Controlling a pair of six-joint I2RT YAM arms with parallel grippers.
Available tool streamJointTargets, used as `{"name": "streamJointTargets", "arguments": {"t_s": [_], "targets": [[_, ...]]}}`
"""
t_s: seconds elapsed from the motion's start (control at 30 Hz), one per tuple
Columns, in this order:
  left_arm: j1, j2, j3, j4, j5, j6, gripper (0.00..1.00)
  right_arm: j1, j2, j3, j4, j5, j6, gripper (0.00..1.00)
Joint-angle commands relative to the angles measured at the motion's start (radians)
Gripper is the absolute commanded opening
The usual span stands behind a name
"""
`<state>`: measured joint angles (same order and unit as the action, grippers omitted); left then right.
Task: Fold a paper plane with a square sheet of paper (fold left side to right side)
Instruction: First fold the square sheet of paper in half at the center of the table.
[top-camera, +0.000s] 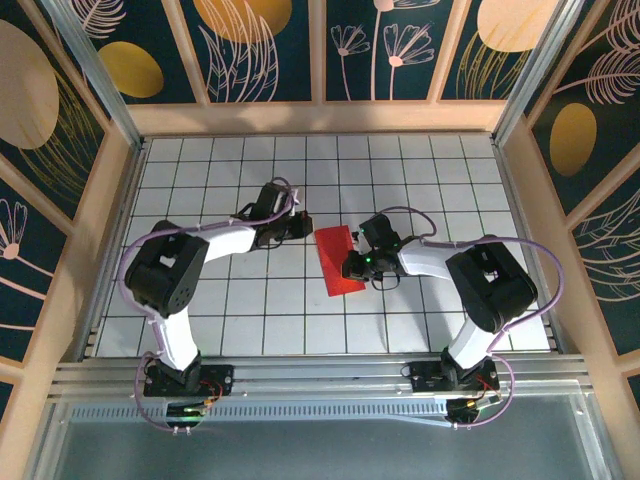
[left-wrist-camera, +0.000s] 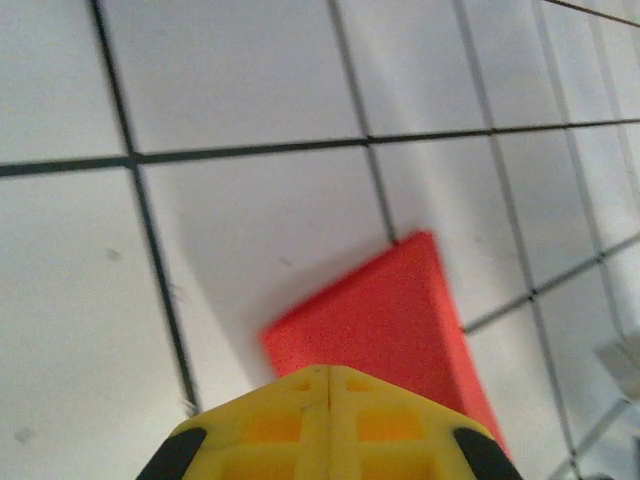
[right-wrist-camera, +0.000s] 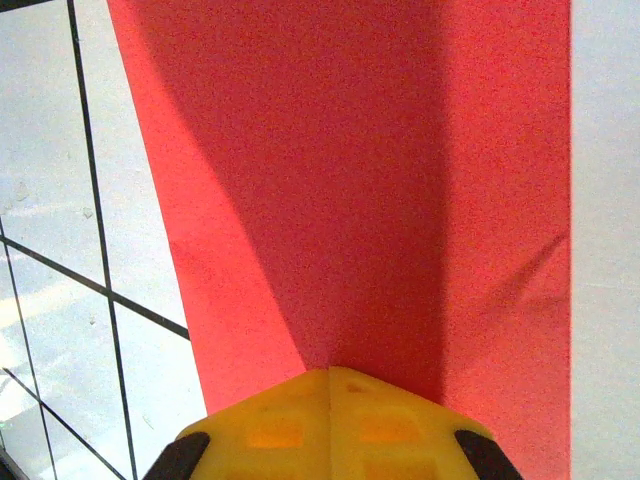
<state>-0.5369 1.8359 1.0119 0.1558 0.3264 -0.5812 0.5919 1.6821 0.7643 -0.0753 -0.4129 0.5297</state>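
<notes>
A: While we start nearest, at the fingertips, how do the jaws stand?

B: Both pairs are pressed together, closed on themselves. The left gripper (left-wrist-camera: 328, 372) shows its yellow fingers meeting along one seam, and the right gripper (right-wrist-camera: 328, 372) looks the same.

A: And the paper?

B: The paper (right-wrist-camera: 350, 180) lies flat on the table (left-wrist-camera: 250, 80), straight ahead of the right jaws and under their tip. Whether the tip touches it I cannot tell. It is a narrow red rectangle with a small wrinkle on its edge, to the right of those jaws.

A: From the left arm?

B: It lies just ahead of the left jaws and a little to their right, with one short end nearest them and the strip running away. I cannot tell whether they touch.

A: Farther out?

B: From above, the paper sits between the two grippers. The right one overlaps its near part. Gridded tiles lie beyond, then a patterned wall (top-camera: 400, 50).
</notes>
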Motion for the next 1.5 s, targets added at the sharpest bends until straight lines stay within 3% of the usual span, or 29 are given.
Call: {"name": "streamJointTargets", "arguments": {"t_s": [0.0,0.27,1.0,1.47], "targets": [[-0.067,-0.042,-0.075,0.068,0.069,-0.051,0.0,0.016,0.053,-0.049,-0.085,0.066,0.014,0.0],[-0.136,0.012,-0.127,0.179,0.098,-0.189,0.0,0.021,0.057,-0.047,-0.087,0.078,0.036,0.0],[-0.131,0.117,-0.062,0.068,-0.024,-0.178,0.0,0.028,0.085,-0.017,-0.13,0.102,0.021,0.0],[-0.049,0.154,0.01,0.042,-0.056,-0.125,0.0,0.029,0.104,-0.026,-0.132,0.111,0.017,0.0]]}}
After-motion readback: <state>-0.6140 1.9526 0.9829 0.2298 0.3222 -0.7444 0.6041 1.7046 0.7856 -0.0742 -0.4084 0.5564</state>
